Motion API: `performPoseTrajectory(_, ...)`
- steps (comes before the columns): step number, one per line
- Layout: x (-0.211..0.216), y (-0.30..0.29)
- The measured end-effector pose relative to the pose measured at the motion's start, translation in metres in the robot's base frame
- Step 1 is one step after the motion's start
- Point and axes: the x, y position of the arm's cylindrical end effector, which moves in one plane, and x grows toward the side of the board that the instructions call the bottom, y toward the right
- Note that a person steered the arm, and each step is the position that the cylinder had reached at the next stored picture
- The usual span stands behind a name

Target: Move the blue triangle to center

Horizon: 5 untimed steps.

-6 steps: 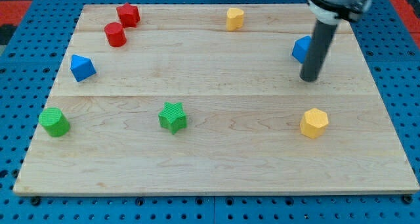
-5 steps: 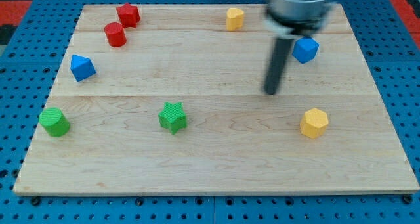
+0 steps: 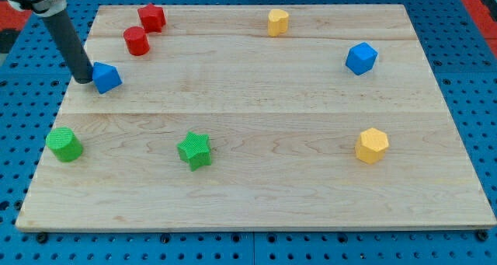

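Observation:
The blue triangle (image 3: 106, 77) lies near the left edge of the wooden board (image 3: 256, 179), below the two red blocks. My tip (image 3: 82, 79) rests on the board right at the triangle's left side, touching or almost touching it. The dark rod rises from there toward the view's top left corner.
A red block (image 3: 151, 17) and a red cylinder (image 3: 137, 41) sit at the top left. A yellow block (image 3: 278, 22) is at top centre, a blue cube (image 3: 361, 58) at upper right, a yellow hexagon (image 3: 372, 145) at lower right, a green star (image 3: 194, 150) lower centre, a green cylinder (image 3: 64, 144) lower left.
My tip has swept from the board's right side across to the far left, next to the blue triangle. The triangle shifted slightly right and the green star moved a little down-left.

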Motion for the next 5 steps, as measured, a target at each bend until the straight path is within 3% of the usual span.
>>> performPoseTrajectory(1, 0.000, 0.083)
performPoseTrajectory(3, 0.008, 0.163)
performPoseTrajectory(5, 0.022, 0.195)
